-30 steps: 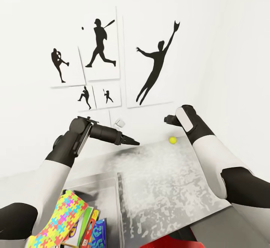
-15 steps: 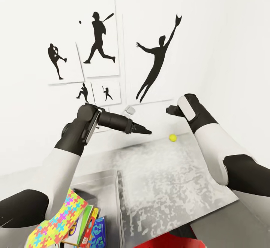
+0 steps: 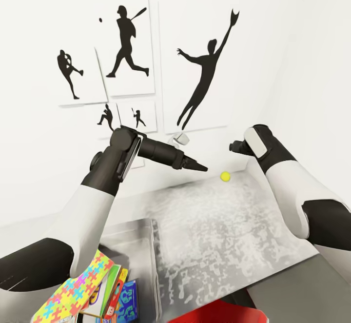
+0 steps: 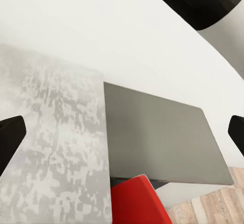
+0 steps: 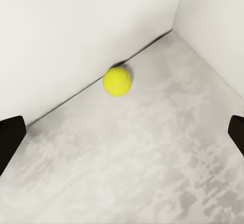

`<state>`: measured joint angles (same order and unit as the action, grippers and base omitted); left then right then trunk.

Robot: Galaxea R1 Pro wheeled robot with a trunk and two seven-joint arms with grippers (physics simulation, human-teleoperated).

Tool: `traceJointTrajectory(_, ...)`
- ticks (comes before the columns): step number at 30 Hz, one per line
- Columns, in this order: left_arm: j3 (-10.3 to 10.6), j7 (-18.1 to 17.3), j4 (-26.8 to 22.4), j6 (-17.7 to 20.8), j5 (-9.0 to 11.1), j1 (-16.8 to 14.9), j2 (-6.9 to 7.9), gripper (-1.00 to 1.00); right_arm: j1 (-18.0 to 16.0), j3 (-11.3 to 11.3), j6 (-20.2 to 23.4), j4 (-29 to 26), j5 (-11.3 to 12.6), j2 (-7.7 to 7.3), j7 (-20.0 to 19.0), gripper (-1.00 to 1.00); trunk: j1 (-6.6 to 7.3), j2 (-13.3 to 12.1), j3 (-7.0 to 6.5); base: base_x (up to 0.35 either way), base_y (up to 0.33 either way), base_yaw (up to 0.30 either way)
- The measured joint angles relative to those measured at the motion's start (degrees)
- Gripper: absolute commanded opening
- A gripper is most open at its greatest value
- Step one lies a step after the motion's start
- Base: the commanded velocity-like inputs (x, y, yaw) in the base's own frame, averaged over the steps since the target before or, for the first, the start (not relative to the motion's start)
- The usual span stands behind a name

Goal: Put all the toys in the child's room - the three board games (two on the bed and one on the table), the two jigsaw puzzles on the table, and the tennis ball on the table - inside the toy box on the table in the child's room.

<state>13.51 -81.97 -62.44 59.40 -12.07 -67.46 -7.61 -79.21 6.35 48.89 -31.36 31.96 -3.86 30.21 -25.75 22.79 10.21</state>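
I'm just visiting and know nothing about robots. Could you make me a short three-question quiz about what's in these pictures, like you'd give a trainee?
1. True or false: the tennis ball lies on the table beside the back wall.
2. Which sticks out of the toy box? A) a puzzle and game boxes B) a shoe C) a lamp
3. Fill in: in its wrist view, the right gripper has its fingertips spread wide, so it is ____.

Key: 1 true. 2 A. 3 open; the ball sits ahead of it, untouched.
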Motion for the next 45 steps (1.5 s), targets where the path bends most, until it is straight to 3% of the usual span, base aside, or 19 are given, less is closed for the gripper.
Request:
traceJointTrajectory(11,-0.2,-0.2,0.0,0.0,-0.2,-0.4,0.56,1.00,-0.3,-0.1,1.0,-0.2,0.0,-0.24,0.0,1.00,0.00,0.0,1.04,0.000,0.000,0.000)
traceJointTrajectory(17,-0.3,-0.3,0.0,0.0,-0.2,-1.1,0.77,1.00,-0.4,-0.3,1.8,-0.5,0.2,-1.14,-0.2,1.00,0.00,0.0,1.61,0.000,0.000,0.000)
traceJointTrajectory(26,-0.4,-0.5,-0.1,0.0,0.1,-1.2,2.54,1.00,-0.9,-0.4,2.7,-0.6,0.7,-1.72,-0.3,1.00,0.00,0.0,2.46,0.000,0.000,0.000)
traceJointTrajectory(45,-0.4,-0.6,-1.3,0.0,0.3,-1.2,2.57,1.00,-2.4,-0.5,3.8,-0.6,0.8,-1.77,-0.4,1.00,0.00,0.0,4.25,0.000,0.000,0.000)
